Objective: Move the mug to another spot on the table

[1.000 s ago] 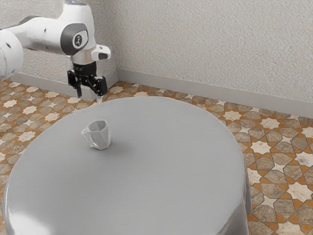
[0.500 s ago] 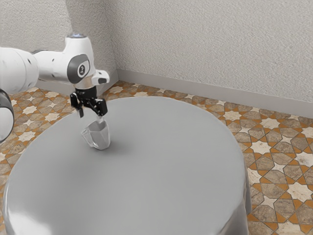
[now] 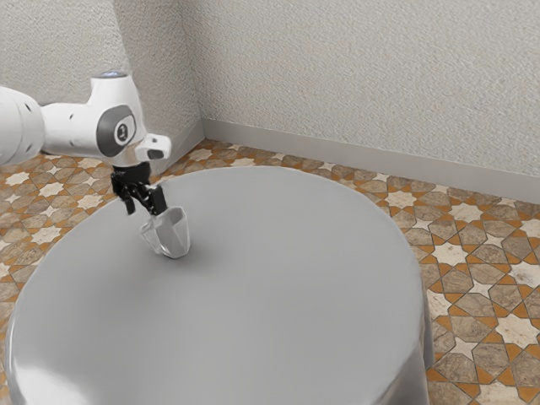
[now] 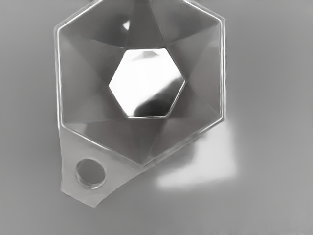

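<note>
Pale faceted mug (image 3: 171, 234) standing on the grey counter (image 3: 295, 278) toward the exterior view's left, black end effector (image 3: 147, 212) poised at its rim, parted and gripping nothing yet; grasp, lift and placement elsewhere seemingly all outstanding.

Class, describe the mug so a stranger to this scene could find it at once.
Start at the round grey table. Near its edge on the exterior view's left, under the gripper, stands the mug: pale, faceted, six-sided rim.
</note>
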`<state>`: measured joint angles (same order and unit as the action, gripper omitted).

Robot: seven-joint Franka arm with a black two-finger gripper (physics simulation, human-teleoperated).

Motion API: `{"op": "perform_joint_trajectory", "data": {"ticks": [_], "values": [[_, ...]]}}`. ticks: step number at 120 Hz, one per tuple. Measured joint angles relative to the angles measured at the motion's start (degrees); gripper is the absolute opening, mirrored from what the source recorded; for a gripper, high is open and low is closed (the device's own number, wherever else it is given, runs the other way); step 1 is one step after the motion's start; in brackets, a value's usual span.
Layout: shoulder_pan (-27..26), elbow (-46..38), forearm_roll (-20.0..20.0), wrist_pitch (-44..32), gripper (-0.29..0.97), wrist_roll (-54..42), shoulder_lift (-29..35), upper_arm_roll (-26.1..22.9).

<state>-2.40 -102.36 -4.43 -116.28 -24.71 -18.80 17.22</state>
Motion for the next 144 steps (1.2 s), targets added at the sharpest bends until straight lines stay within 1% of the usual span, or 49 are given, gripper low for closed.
{"op": "perform_joint_trajectory", "data": {"ticks": [10, 35, 48, 62, 76, 86, 106, 144], "values": [[0.14, -0.67, -0.87, -1.67, 0.68, -5.34, 0.24, 0.0], [0.88, -3.53, -5.84, -6.65, 0.67, -20.52, 0.31, 0.01], [0.94, -4.68, -6.93, -7.95, 0.67, -27.46, 0.74, 0.03], [1.06, -6.16, -7.95, -9.24, 0.67, -34.19, 0.82, 1.81], [1.25, -8.27, -10.7, -11.84, 0.68, -40.67, 0.81, 2.62], [1.25, -9.27, -13.53, -13.99, 0.67, -45.14, 0.76, 2.71], [1.24, -10.69, -17.34, -17.62, 0.67, -52.99, 0.55, 2.73], [1.25, -12.8, -22.07, -23.58, 0.67, -63.73, 0.06, 2.73]]}}
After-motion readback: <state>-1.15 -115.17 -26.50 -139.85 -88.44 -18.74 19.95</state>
